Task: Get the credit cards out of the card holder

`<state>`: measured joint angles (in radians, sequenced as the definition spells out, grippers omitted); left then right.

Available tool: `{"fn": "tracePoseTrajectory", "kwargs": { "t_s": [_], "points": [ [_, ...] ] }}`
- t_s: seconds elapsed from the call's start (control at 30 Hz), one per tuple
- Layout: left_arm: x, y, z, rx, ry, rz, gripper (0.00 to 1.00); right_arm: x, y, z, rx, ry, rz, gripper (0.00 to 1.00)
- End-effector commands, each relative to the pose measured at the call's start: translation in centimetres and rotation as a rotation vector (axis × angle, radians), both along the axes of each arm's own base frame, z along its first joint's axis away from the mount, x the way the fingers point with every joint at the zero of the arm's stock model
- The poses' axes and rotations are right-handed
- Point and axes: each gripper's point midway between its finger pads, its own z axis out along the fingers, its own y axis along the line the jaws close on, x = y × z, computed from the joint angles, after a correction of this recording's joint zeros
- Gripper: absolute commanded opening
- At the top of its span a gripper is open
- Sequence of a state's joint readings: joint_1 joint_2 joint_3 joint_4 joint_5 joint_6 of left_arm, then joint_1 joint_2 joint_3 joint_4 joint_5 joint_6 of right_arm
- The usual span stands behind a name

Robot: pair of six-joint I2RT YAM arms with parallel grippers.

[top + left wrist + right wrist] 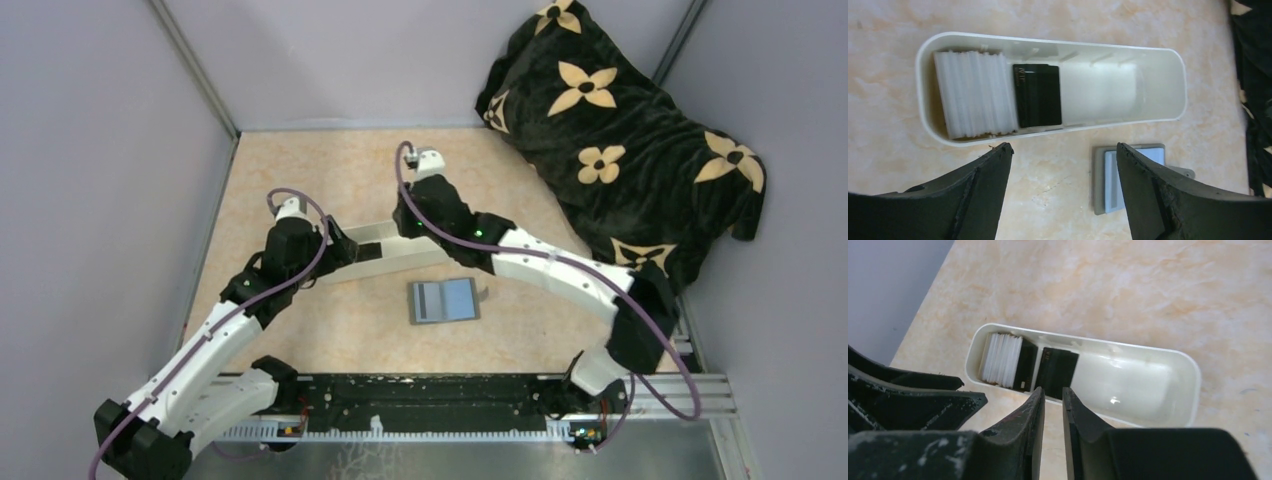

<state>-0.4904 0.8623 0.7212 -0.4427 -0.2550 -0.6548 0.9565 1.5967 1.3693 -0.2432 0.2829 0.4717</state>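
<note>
In the left wrist view, the left gripper [1063, 165] stands wide open, with nothing between its fingers [983, 190] and touching nothing. Beyond its tips lies the long white tray [1158, 55], which contains a stack of pale credit cards [975, 95] at one end and a black card [1038, 95] just beside them. The grey card holder [1105, 182] lies on the table [888, 155] near the tray, partly hidden by one finger. In the right wrist view, the right gripper [1053, 397] is almost closed. We see only a narrow slit between its fingers and nothing held in it. Its tips are high above the table, well clear of the tray and the black card. In the top view, the card holder lies open and flat on the table, apart from the tray, and a black blanket [620, 130] with pale flowers fills the far right corner.
</note>
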Motion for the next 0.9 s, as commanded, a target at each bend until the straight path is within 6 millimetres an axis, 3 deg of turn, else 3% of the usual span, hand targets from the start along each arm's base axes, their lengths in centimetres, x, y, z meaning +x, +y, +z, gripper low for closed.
{"fn": "tracePoseTrajectory", "kwargs": {
  "t_s": [0.0, 0.2, 0.37, 0.57, 0.67, 0.77, 0.87],
  "points": [
    [0.2, -3.4, 1.8, -0.1, -0.048, -0.147, 0.81, 0.4, -4.3, 3.8, 0.107, -0.145, -0.114, 0.15],
    [-0.3, -5.9, 4.1, -0.164, -0.092, -0.254, 0.81, -1.6, -7.8, -0.8, 0.057, -0.047, -0.113, 0.11],
    [-2.0, -9.8, 6.5, -0.285, -0.087, -0.471, 0.83, -4.4, -8.0, -5.3, 0.046, 0.078, -0.064, 0.26],
    [-4.0, -12.8, 3.1, -0.267, 0.004, -0.569, 0.83, -7.9, -6.6, -10.5, -0.08, 0.159, -0.064, 0.45],
    [-5.2, -13.6, 2.0, -0.247, 0.03, -0.577, 0.83, -8.7, -6.3, -11.8, -0.123, 0.184, -0.08, 0.51],
    [-5.8, -13.1, 0.9, -0.245, 0.049, -0.541, 0.83, -9.3, -6.0, -12.3, -0.17, 0.187, -0.087, 0.54],
    [-6.1, -11.3, -0.4, -0.226, 0.071, -0.455, 0.81, -9.7, -5.9, -13.3, -0.234, 0.205, -0.103, 0.55]
  ]
}}
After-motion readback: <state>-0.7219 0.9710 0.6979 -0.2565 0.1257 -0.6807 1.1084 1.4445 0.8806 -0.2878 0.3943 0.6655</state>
